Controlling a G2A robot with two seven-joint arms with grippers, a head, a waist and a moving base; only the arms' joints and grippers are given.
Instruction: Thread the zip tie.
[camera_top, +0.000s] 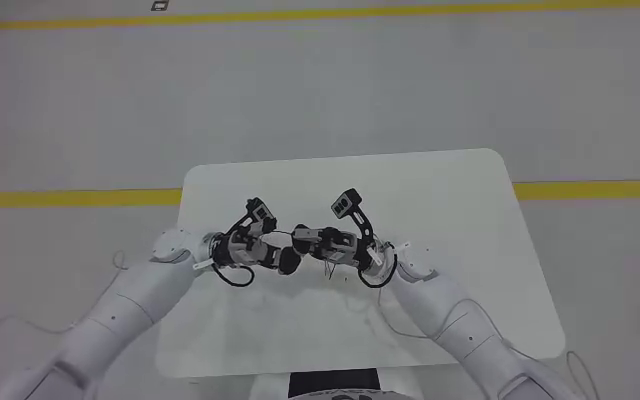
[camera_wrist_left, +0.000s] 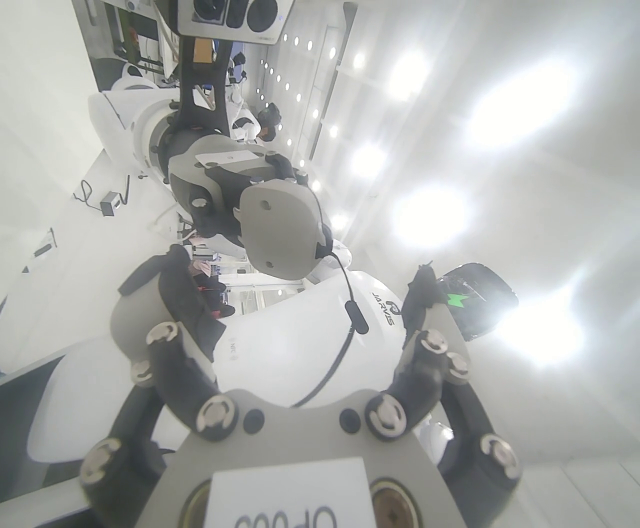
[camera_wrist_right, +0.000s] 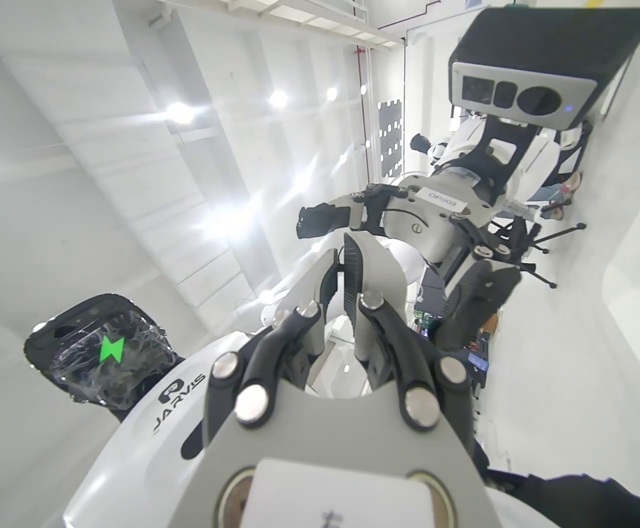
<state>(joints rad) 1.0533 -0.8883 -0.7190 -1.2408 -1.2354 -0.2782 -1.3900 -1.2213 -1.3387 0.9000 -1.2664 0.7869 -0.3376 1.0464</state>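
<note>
As the zip tie (camera_wrist_left: 358, 320) seems light and springy, the right gripper (camera_wrist_right: 341, 250) pinches one end; the left gripper (camera_wrist_left: 285, 275), wide open and empty, should grasp near the head.

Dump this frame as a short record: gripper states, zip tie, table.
left gripper: open, fingers spread wide, facing the right gripper above the table
right gripper: shut on the zip tie
zip tie: thin, black; runs from the right gripper's pads into the gap between the left gripper's fingers, not clamped there
threading: cannot tell whether the tail is through the head
table: white, rounded corners
</note>
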